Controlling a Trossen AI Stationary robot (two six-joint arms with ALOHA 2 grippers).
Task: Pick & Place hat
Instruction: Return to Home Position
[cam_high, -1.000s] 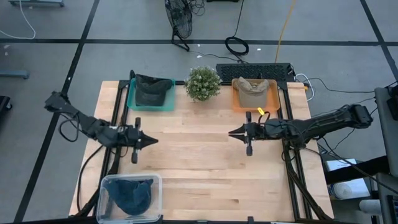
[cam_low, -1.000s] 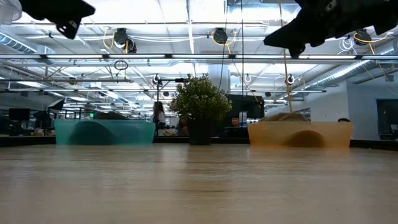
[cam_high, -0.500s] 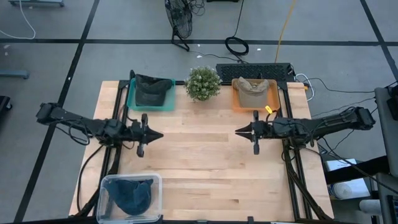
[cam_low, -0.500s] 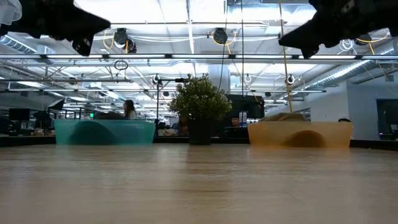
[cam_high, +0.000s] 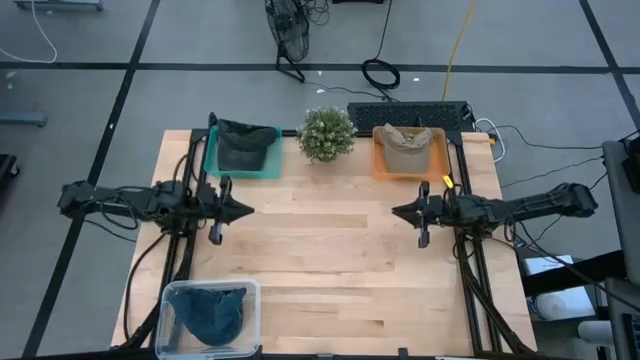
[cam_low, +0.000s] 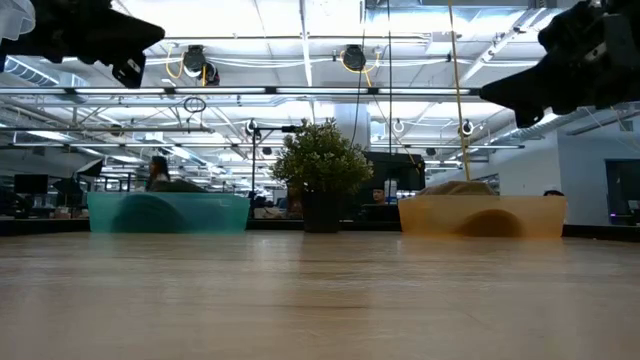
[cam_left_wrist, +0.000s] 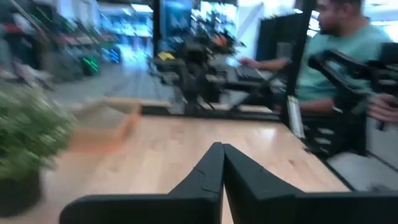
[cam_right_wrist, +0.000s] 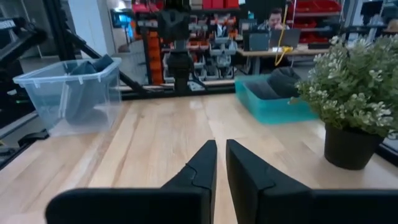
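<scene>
Three hats lie in bins. A dark grey hat (cam_high: 245, 146) sits in the teal bin (cam_high: 212, 165) at the far left. A tan hat (cam_high: 405, 148) sits in the orange bin (cam_high: 379, 168) at the far right. A blue hat (cam_high: 212, 314) sits in the clear bin (cam_high: 168, 296) at the near left. My left gripper (cam_high: 249, 210) hovers over the table's left side, shut, pointing level toward the right edge. My right gripper (cam_high: 394, 212) hovers over the right side and points left, closed to a thin slit (cam_right_wrist: 220, 144). Neither holds anything.
A potted plant (cam_high: 326, 133) stands at the far edge between the teal and orange bins. Bare wood (cam_high: 320, 260) lies between the two grippers and toward the near edge. A person (cam_left_wrist: 342, 43) sits beyond the table's right side.
My right gripper has drawn back toward the table's right edge and sunk lower, still pointing left. My left gripper has swung a little toward the far edge and now points straight across the table. The hats have not moved.
</scene>
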